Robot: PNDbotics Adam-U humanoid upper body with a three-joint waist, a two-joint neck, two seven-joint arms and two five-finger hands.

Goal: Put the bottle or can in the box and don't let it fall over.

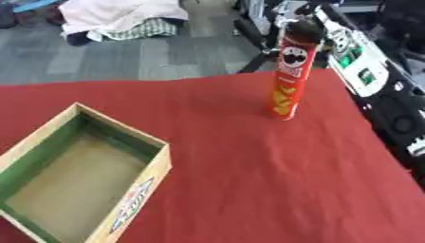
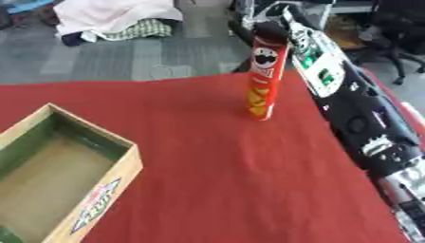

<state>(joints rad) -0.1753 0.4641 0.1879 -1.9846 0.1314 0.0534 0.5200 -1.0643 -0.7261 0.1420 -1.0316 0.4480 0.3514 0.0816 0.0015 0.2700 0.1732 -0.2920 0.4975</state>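
A tall red can (image 1: 288,76) stands upright at the far right of the red-covered bench (image 1: 249,180). The right hand (image 2: 278,26) is at its dark top, coming in along the right edge (whether the fingers are curled round it I cannot tell). The open box (image 1: 79,175) sits well apart at the near left.

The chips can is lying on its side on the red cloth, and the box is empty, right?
Not quite. The chips can is standing upright on the red cloth, not lying on its side; the left eye view shows this. The rest holds: the box is empty.
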